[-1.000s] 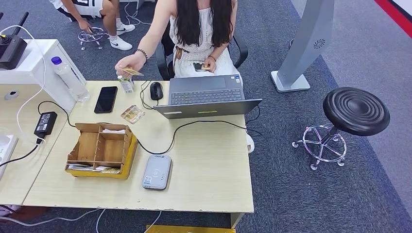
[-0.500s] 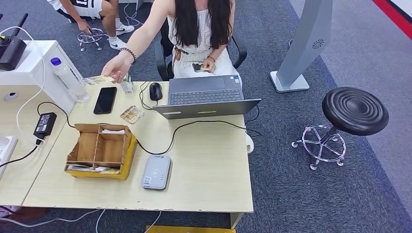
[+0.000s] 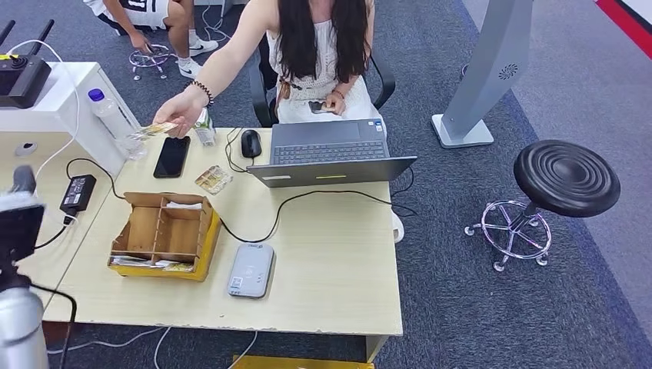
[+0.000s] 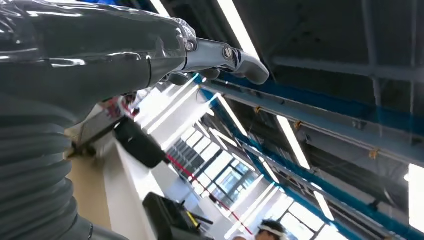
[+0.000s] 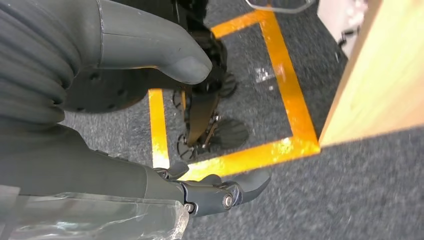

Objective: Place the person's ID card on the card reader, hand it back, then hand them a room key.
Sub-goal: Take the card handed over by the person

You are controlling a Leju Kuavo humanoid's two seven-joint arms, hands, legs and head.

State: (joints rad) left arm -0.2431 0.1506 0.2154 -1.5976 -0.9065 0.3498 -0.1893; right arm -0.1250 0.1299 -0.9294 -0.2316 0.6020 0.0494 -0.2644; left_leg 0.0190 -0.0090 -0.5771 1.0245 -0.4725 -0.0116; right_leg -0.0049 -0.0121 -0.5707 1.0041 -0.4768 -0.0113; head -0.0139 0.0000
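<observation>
Now, line by line:

ID card point(image 3: 151, 131): pinched in the person's hand point(image 3: 178, 115), held out above the far left corner of the counter point(image 3: 338, 269), over the gap between the water bottle point(image 3: 115, 123) and the black phone point(image 3: 171, 156).

Long axis: roughly level, its free end pointing toward the robot's left side.

Nearer arm: the left arm point(image 3: 19, 307), which rises at the near left edge of the head view; the card lies forward of it and somewhat to the right, well apart.

Left hand point(image 4: 150, 55): released, fingers stretched out with nothing in them (its wrist view looks up at ceiling lights).

Right hand point(image 5: 150, 125): hanging low over the floor beside the counter's edge, fingers loosely apart, holding nothing.

Card reader point(image 3: 251, 270): flat on the counter near the front edge, just beside the wooden organiser point(image 3: 163, 234). It has no card on it yet.

Judgement: the left hand should take the card.
</observation>
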